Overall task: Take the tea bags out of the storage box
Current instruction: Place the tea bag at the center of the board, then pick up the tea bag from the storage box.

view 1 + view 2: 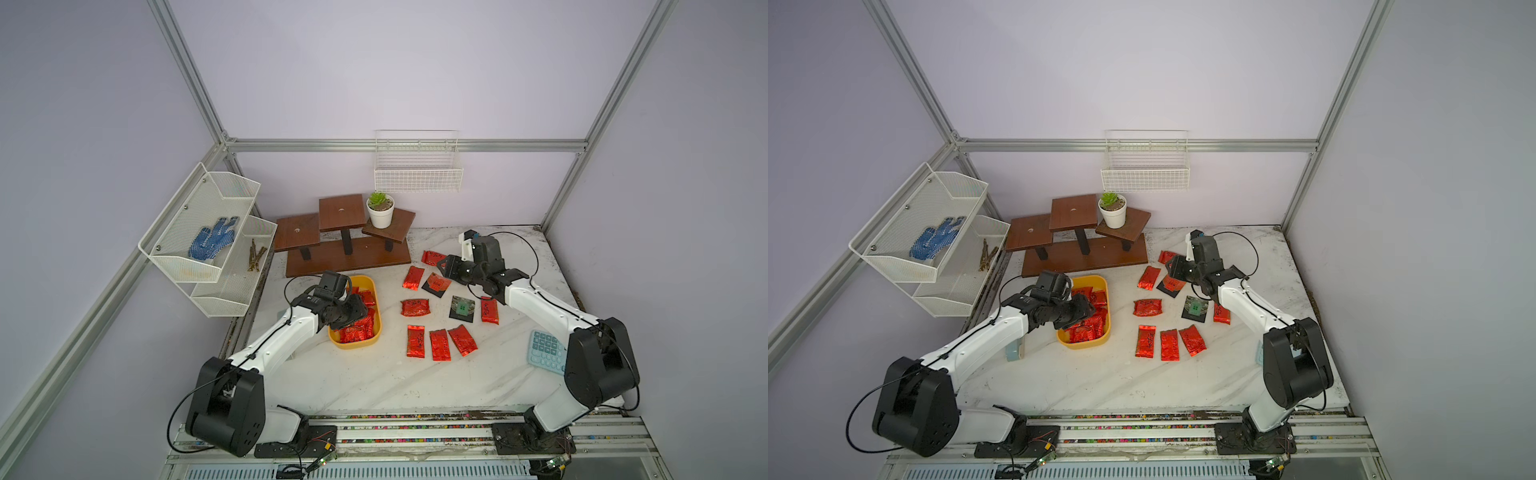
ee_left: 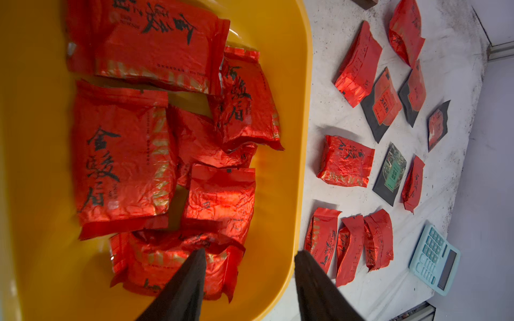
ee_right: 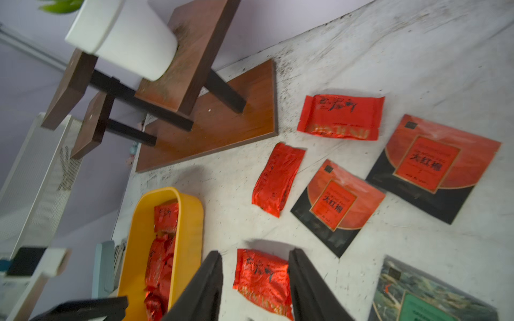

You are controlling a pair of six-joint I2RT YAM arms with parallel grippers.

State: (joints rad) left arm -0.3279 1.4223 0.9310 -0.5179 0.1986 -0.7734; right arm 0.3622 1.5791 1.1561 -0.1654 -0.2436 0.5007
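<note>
The left pincer (image 2: 250,251) hangs over the near end of the storage box (image 2: 303,139) with its two dark fingers (image 2: 192,272) apart and nothing between them. One tip sits above a crumpled red sachet inside the box, and the other is over the yellow rim. Beneath it, the tea bags (image 2: 125,161) still in the box lie in a loose overlapping heap of shiny red foil with dark print.

The right pincer (image 3: 256,251) is held above the table (image 1: 374,382), well away from the box. It is likewise spread and grips nothing. A red sachet (image 3: 261,280) lying flat on the table shows in the gap between its fingers.

In both top views the box stands on the left part of the table, just in front of a brown wooden stand (image 1: 345,257) that carries a small potted plant (image 1: 380,212). To the right of the box, seven more red sachets (image 1: 415,307) are spread out singly. Among them lie square black packets with red labels (image 1: 436,284) and one with a green label (image 1: 462,308). A pale blue calculator (image 1: 544,351) lies near the right arm's elbow.
</note>
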